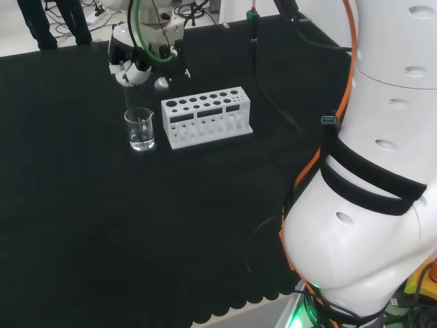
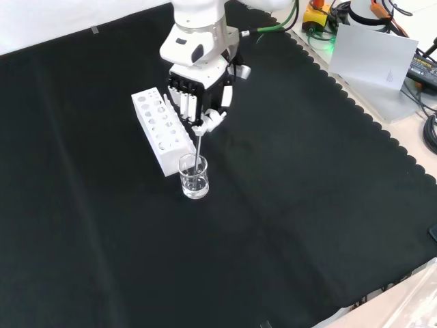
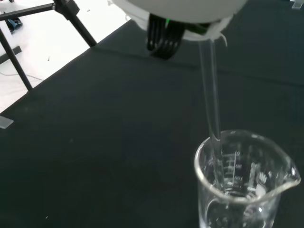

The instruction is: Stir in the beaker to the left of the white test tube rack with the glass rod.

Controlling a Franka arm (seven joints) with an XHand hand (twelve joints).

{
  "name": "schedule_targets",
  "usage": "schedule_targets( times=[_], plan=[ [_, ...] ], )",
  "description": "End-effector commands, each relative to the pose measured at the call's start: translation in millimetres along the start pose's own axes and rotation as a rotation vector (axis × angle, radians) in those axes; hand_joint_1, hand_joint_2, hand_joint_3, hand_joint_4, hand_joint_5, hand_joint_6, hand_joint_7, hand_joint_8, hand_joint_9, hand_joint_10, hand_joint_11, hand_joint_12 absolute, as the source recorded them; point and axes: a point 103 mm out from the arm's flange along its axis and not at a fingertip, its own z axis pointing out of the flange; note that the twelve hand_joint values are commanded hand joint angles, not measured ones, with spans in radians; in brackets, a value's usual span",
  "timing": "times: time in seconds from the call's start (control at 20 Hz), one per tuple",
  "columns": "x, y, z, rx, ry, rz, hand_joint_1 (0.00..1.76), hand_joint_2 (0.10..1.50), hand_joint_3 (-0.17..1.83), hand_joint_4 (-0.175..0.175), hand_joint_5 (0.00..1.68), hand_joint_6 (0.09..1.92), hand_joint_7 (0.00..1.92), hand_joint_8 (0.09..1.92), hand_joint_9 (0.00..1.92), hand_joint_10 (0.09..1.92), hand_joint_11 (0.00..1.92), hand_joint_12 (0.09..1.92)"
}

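A clear glass beaker [image 1: 140, 129] [image 2: 193, 176] [image 3: 242, 183] stands on the black cloth just left of the white test tube rack [image 1: 206, 116] in the head view. In the front view the rack [image 2: 161, 121] lies behind and left of it. My hand [image 1: 136, 63] [image 2: 200, 92] hovers above the beaker, fingers curled round the top of a glass rod [image 1: 128, 96] [image 2: 199, 147] [image 3: 212, 107]. The rod hangs down, and its lower end is inside the beaker, close to the wall.
Black cables [image 1: 273, 102] run over the cloth right of the rack in the head view. The cloth's scalloped edge [image 2: 355, 102] runs along the right in the front view, with a grey sheet [image 2: 375, 58] and gear beyond it. Tripod legs [image 3: 42, 9] stand off the bench.
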Motion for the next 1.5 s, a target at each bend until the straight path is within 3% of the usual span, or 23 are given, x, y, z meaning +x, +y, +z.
schedule_targets(
  times=[0.05, 0.4, 0.7, 1.1, 1.5],
  plan=[
    [-20.6, 0.0, -2.2, 0.016, -0.013, 0.023, 1.32, 0.66, 0.71, -0.175, 1.23, 0.5, 1.23, 1.06, 1.7, 0.69, 1.67, 0.77],
    [-24.8, -29.4, -6.1, 0.016, -0.026, 0.051, 1.32, 0.66, 0.71, -0.175, 1.23, 0.5, 1.23, 1.06, 1.7, 0.7, 1.67, 0.78],
    [-6.4, -43.0, -8.4, 0.013, -0.023, 0.047, 1.32, 0.66, 0.71, -0.175, 1.23, 0.49, 1.23, 1.06, 1.7, 0.7, 1.67, 0.78],
    [15.7, -20.1, -6.9, 0.012, 0.0, 0.01, 1.32, 0.66, 0.71, -0.175, 1.23, 0.49, 1.23, 1.06, 1.7, 0.7, 1.67, 0.78],
    [6.2, 5.6, -4.6, 0.023, -0.007, -0.001, 1.32, 0.66, 0.71, -0.175, 1.23, 0.49, 1.23, 1.05, 1.7, 0.7, 1.67, 0.78]
  ],
)
